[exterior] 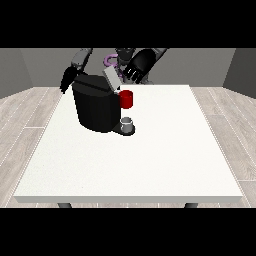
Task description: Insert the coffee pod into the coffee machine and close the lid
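Observation:
The black coffee machine stands on the white table at its far left part. Its grey lid is tilted up and open. A red thing at the machine sits on its front under the lid. A small grey thing rests on the machine's low base; I cannot tell whether it is the pod. The hand at the view's right hovers just behind and right of the lid, fingers relaxed and pointing down towards it. The hand at the view's left hangs behind the machine's left top corner, fingers straight down.
The table's front edge runs across the lower part of the view. Wooden floor surrounds the table. The robot's torso is behind the machine.

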`<state>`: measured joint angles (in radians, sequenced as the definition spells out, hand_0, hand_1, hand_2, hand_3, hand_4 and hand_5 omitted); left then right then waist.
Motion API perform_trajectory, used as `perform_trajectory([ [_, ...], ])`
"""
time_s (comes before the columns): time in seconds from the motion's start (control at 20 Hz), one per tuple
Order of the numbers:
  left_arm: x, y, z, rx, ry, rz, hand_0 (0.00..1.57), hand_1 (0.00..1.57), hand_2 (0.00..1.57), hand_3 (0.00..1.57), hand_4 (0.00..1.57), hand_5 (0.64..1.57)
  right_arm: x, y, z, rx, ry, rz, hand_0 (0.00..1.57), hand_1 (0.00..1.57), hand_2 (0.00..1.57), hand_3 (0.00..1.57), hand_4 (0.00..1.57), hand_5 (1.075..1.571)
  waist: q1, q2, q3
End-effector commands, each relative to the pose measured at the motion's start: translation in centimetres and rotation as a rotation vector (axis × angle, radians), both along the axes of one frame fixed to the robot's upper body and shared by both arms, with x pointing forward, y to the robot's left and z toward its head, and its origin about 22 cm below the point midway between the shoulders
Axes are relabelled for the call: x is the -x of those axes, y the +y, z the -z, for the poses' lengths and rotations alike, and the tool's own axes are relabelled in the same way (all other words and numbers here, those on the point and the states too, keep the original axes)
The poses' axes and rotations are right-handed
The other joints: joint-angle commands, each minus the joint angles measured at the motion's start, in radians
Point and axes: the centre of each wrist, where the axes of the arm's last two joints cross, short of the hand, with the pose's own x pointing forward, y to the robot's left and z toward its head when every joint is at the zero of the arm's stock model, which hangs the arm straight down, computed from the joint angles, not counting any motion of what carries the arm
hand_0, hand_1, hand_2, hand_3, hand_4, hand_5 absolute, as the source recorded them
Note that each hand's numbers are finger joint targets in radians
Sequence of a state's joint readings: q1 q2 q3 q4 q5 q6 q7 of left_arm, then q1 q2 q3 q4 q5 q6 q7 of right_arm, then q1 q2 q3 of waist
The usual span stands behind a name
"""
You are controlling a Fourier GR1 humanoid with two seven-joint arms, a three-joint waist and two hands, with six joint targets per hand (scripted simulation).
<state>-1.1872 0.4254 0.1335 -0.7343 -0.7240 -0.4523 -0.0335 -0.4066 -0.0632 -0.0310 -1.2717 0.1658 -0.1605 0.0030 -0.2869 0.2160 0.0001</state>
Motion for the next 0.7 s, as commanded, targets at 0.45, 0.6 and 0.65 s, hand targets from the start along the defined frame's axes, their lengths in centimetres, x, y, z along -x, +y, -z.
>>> perform_trajectory([
  [0.45, -0.4, -0.7, -1.2, -0.004, -0.003, 0.031, 1.25, 1.25, 1.29, 1.24, 0.45, 1.571, -1.0, -0.4, -0.9, 0.001, -0.029, 0.047, 0.0, 0.0, 0.0, 0.0, 0.19, 1.571, 0.013, 0.071, 0.0002],
  [0.6, -0.4, 1.0, -0.7, -0.009, -0.006, 0.002, 1.25, 1.25, 1.29, 1.22, 0.43, 1.571, -0.2, 1.0, -0.7, -0.004, -0.046, 0.02, 0.0, 0.0, 0.0, 0.0, 0.13, 1.571, -0.016, 0.072, 0.0],
  [0.65, -0.7, -0.6, 0.4, -0.007, 0.02, 0.004, 1.24, 1.24, 1.28, 1.23, 0.42, 1.571, -0.4, -0.5, -0.9, 0.011, -0.006, 0.009, 0.0, 0.0, 0.0, 0.0, 0.03, 1.571, -0.034, 0.052, 0.0],
])
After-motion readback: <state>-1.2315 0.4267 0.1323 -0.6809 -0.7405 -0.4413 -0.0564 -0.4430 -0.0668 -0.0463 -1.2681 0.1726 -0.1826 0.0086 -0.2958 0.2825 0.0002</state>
